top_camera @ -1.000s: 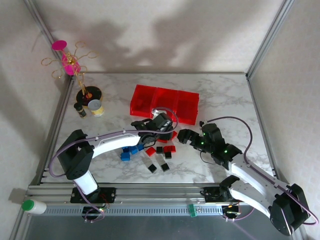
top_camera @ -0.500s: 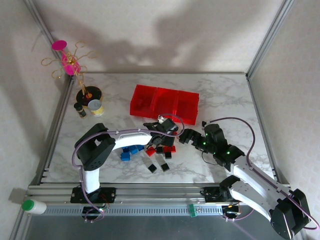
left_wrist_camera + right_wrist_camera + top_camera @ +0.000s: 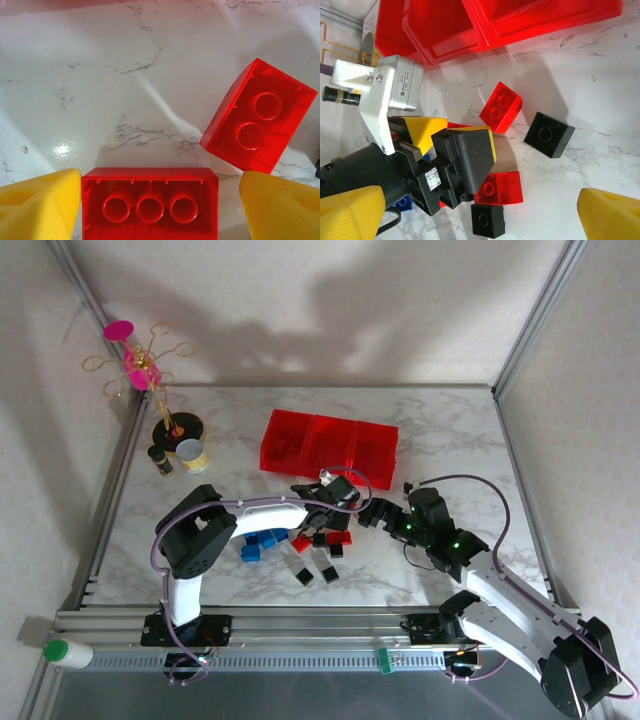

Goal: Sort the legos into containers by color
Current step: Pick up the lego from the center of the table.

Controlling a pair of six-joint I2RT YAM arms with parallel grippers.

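Note:
My left gripper is low over the pile of legos and open. Its yellow fingers straddle an upside-down red oblong brick: the left pad touches it and a small gap stays at the right pad. A second red brick lies tilted just beyond. My right gripper is open wide and holds nothing, close to the right of the left one. Under it lie a red brick, a black brick, another red brick and a black brick. The three joined red containers stand behind the pile.
Blue bricks and black bricks lie left of and in front of the grippers. Small jars and a wire stand with pink discs occupy the back left. The two grippers are nearly touching.
My left gripper has come down onto the pile. My right gripper has not moved.

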